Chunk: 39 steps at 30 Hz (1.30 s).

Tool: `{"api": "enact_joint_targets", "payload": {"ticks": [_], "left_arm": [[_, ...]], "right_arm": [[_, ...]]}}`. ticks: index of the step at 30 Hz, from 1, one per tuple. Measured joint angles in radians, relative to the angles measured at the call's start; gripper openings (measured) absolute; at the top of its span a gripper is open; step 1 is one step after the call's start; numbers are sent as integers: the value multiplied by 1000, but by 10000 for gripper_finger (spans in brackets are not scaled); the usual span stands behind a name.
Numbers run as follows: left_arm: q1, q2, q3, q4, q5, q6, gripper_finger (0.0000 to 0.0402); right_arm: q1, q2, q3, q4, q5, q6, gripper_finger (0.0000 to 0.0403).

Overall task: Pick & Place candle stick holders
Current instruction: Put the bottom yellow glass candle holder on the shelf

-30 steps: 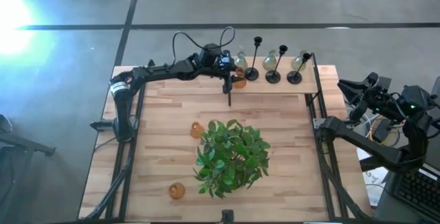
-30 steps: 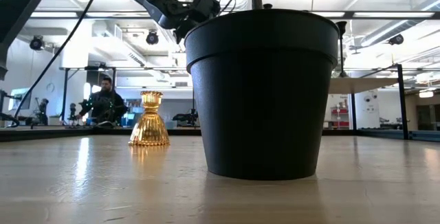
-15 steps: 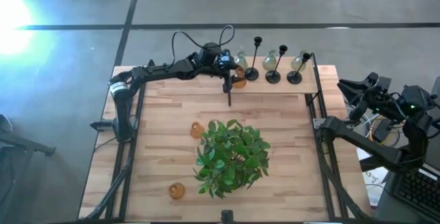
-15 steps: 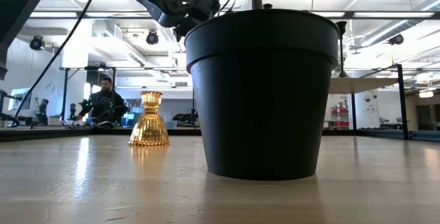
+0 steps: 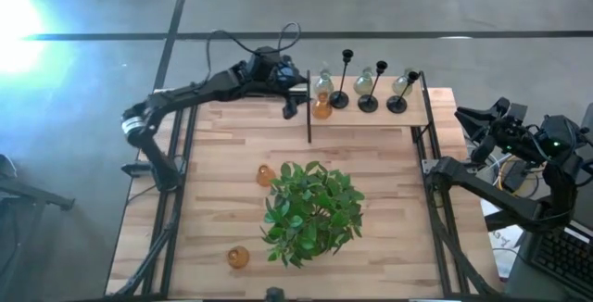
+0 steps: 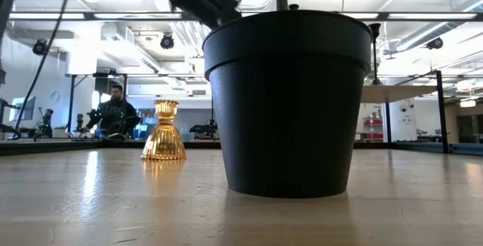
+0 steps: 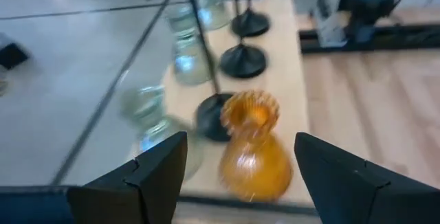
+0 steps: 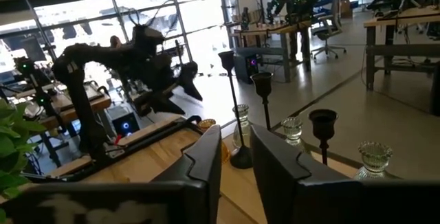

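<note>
On a raised wooden shelf (image 5: 422,117) at the table's far right stand three black thin-stemmed holders (image 5: 368,103), three clear glass holders (image 5: 364,81) and one amber glass holder (image 5: 321,109), each on its base. Two more amber holders stand on the table: one (image 5: 265,174) left of the plant, which also shows in the low view (image 6: 164,131), and one (image 5: 238,257) near the front edge. My left gripper (image 5: 295,106) is open and empty, just left of the shelf's amber holder (image 7: 253,148). My right gripper (image 5: 482,121) waits off the table's right side, fingers close together (image 8: 236,138).
A green leafy plant (image 5: 310,211) in a black pot (image 6: 287,103) fills the table's middle. A dark post (image 5: 308,117) stands at the shelf's left end, close to my left gripper. People work at desks in the room beyond the table (image 6: 113,114).
My left gripper has drawn back from the amber holder on the shelf, toward the table's left edge and a little up. The amber holder stays upright on the shelf where it was.
</note>
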Motion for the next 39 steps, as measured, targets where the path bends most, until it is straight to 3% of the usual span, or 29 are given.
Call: {"api": "enact_joint_targets", "payload": {"ticks": [4, 10, 16, 24, 29, 32, 39], "left_arm": [[0, -110, 0, -150, -90, 41, 273], [2, -295, 0, -341, -140, -8, 273], [1, -448, -12, -578, -142, -145, 273], [-46, -562, -97, -971, -117, -326, 264], [-167, -625, -236, -1018, 61, -427, 251], [-267, -653, -311, -1015, 148, -567, 244], [-659, -670, -468, -910, 150, -933, 234]], "right_arm": [[0, 0, 0, 0, 0, 0, 68], [0, 0, 0, 0, 0, 0, 77], [0, 0, 0, 0, 0, -2, 86], [0, 0, 0, 0, 0, 0, 89], [0, 0, 0, 0, 0, 0, 80], [0, 0, 0, 0, 0, -2, 74], [0, 0, 0, 0, 0, -2, 70]]}}
